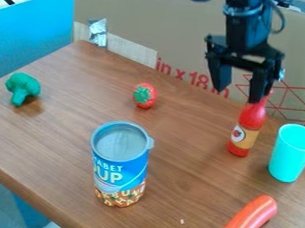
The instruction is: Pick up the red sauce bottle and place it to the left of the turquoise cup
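The bottle (pixel 245 134) stands left of the cup (pixel 290 157), behind the sausage (pixel 246 222).

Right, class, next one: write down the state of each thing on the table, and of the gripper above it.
Gripper: open
Red bottle: standing upright
Turquoise cup: upright, mouth up
Blue can: standing upright
Broccoli: lying on its side
Strawberry: lying, leafy end toward camera
Sausage: lying flat
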`<action>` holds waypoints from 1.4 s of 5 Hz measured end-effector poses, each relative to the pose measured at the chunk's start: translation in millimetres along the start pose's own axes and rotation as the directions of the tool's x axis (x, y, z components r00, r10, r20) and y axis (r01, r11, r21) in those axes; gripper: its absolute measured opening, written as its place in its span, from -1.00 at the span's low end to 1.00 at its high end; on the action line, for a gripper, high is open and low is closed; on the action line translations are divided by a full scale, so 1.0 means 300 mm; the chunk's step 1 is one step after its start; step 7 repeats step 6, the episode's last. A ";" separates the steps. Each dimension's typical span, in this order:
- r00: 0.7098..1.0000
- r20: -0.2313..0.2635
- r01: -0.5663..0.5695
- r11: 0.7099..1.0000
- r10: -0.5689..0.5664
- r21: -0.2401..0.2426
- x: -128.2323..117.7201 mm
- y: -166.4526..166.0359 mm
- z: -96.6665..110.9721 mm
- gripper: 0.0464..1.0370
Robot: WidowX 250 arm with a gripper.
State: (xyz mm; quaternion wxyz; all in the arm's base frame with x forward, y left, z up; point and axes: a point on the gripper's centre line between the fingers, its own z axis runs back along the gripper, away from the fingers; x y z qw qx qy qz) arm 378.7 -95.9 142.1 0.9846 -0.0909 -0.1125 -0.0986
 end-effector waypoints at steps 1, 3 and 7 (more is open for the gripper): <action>0.999 0.043 -0.007 1.000 0.007 0.000 -0.008 -0.018 0.054 0.93; 0.999 -0.030 0.019 0.987 -0.015 0.158 -0.112 -0.007 0.194 0.93; 0.996 -0.088 -0.017 0.983 0.034 0.182 -0.403 0.206 0.256 0.93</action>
